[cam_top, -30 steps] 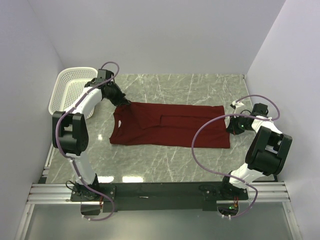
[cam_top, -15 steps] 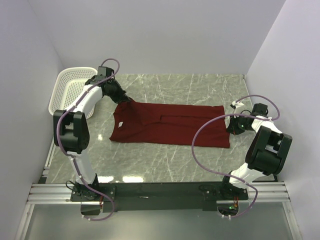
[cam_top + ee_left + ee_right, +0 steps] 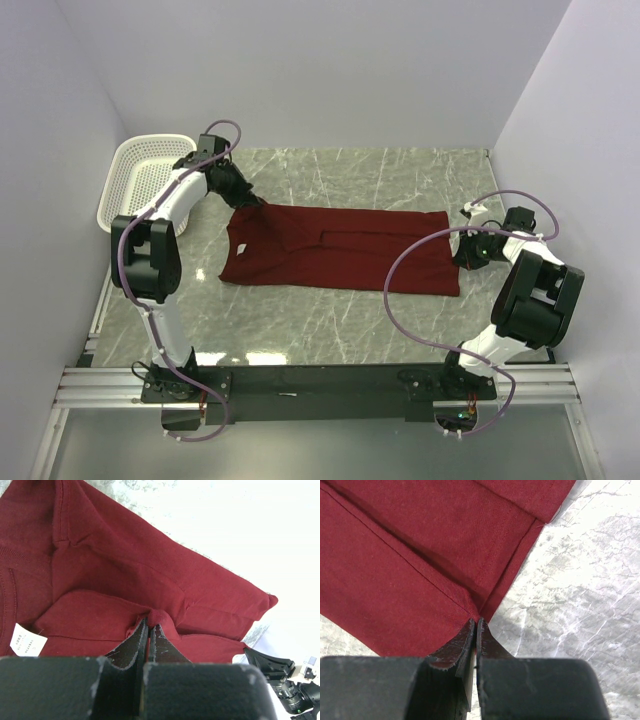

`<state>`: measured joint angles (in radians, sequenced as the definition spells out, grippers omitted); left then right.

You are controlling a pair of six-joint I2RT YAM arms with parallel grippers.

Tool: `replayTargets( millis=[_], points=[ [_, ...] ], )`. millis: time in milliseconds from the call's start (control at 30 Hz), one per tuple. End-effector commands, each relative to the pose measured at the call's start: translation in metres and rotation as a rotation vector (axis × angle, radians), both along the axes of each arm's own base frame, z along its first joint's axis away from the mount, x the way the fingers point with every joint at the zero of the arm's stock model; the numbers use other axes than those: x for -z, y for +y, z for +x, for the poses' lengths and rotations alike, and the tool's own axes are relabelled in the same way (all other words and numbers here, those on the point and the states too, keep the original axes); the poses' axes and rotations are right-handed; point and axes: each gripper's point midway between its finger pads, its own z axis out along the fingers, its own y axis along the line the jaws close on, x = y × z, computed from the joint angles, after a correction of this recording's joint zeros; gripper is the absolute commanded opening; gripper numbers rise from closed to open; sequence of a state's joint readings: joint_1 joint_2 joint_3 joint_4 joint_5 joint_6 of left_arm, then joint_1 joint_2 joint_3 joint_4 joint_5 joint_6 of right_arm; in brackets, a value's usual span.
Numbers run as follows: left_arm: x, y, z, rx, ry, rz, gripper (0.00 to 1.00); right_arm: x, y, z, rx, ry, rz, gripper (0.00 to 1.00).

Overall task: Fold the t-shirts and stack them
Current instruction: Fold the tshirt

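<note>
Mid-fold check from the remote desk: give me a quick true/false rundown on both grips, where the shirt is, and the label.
1. The left gripper is shut on a pinch of the t-shirt. True.
2. The right gripper hangs open, clear of the cloth. False: it is shut on the shirt's hem corner.
3. The t-shirt lies inside the basket. False: it lies spread on the table, apart from the basket.
4. A white neck label shows in the left wrist view. True.
5. The t-shirt is blue. False: it is dark red.
</note>
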<state>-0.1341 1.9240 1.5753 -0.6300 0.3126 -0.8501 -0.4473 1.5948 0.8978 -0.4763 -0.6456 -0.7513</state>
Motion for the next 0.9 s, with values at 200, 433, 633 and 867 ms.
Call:
replayTargets(
  millis=[200,433,633,867],
  points=[
    [-0.020,0.006,0.011,0.002,-0.064,0.033,0.01,-0.014,-0.006,0.020,-0.003,-0.055,-0.027,0.06],
    [-0.017,0.002,0.012,0.012,-0.056,0.014,0.02,-0.019,-0.009,0.027,0.032,-0.059,-0.028,0.24],
    [-0.026,-0.003,0.017,0.030,-0.091,-0.016,0.35,-0.052,-0.011,0.037,0.102,-0.144,-0.037,0.62],
    [-0.050,-0.005,0.023,0.047,-0.171,-0.024,0.47,-0.077,0.016,0.029,-0.025,-0.179,-0.004,0.63]
  ],
)
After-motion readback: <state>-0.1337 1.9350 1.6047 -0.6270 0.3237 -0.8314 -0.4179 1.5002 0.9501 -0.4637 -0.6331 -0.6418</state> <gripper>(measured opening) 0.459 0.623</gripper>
